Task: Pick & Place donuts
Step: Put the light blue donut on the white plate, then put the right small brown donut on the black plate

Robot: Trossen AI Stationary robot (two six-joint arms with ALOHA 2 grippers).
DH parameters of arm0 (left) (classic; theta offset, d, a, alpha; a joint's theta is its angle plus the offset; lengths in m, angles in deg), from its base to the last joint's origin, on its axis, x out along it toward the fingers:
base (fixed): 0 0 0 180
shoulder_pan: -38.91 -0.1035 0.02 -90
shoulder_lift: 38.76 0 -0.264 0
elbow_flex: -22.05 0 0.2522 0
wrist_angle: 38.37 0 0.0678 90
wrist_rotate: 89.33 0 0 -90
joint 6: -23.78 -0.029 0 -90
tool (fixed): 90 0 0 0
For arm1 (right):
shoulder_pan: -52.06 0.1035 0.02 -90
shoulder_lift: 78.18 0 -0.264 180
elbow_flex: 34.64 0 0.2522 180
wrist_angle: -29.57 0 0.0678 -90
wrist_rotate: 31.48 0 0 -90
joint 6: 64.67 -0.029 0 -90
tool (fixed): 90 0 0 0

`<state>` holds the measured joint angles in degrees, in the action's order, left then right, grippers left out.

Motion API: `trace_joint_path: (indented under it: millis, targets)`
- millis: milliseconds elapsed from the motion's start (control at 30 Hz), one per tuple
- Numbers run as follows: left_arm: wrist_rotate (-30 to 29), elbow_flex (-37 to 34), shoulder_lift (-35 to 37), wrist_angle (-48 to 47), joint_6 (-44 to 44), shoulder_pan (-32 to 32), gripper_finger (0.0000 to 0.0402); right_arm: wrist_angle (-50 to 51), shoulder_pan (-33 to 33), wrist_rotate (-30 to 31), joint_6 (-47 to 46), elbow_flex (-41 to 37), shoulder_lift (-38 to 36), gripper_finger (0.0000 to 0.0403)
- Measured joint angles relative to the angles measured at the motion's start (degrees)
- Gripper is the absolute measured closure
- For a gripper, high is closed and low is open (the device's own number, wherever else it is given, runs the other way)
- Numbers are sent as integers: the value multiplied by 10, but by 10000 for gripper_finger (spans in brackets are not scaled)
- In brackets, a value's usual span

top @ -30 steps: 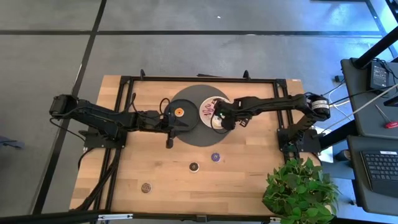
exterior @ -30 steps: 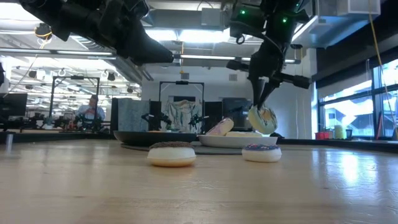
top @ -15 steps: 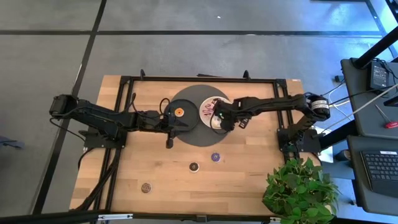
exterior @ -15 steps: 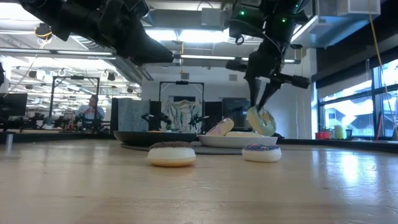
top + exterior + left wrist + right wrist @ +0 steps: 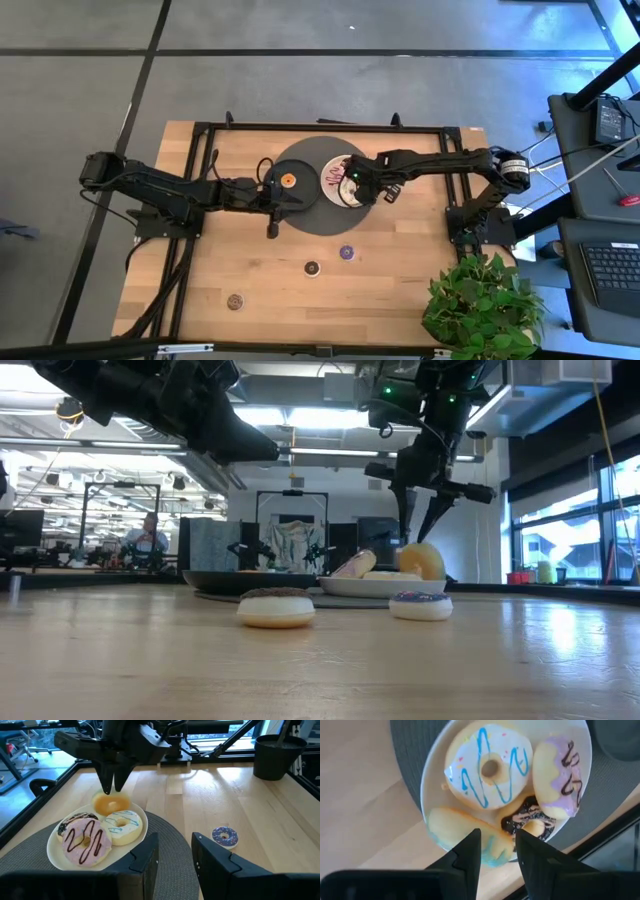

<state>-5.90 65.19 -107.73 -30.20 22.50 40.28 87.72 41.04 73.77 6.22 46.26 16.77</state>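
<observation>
The white plate (image 5: pixel 333 170) holds a white donut with blue drizzle (image 5: pixel 490 767), a pink one with chocolate lines (image 5: pixel 85 840), a chocolate one (image 5: pixel 530 822) and a yellowish donut (image 5: pixel 422 560) standing on edge at the plate's rim. My right gripper (image 5: pixel 420 520) points down just above that donut, open, with nothing between its fingers. My left gripper (image 5: pixel 175 852) hovers open over the black plate (image 5: pixel 300 210), beside a small orange ring (image 5: pixel 287 180). A purple mini donut (image 5: pixel 346 252) and two brown ones (image 5: pixel 312 268) (image 5: pixel 235 301) lie flat on the table.
A round dark grey mat lies at the table's middle, with the black plate on its left part and the white plate on its right part. A potted plant (image 5: pixel 485 300) stands at the near right corner. A black frame (image 5: pixel 330 127) runs around the table's far part. Bare wood lies toward the near edge.
My right gripper has opened and let go of the yellowish donut. The donut hung tilted between its fingertips before. It now stands on edge at the white plate's rim, with the fingertips just above it.
</observation>
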Motion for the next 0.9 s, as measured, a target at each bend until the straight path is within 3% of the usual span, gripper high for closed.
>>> trace_joint_path:
  millis: [700,800,900]
  targets:
    - [0,0,0,0,0,0,287,-98,-51,-42,-66,0,0,279]
    - [0,0,0,0,0,0,286,-118,-49,-28,-116,6,-8,279]
    - [0,0,0,0,1,0,288,-119,-32,-85,-214,27,-26,279]
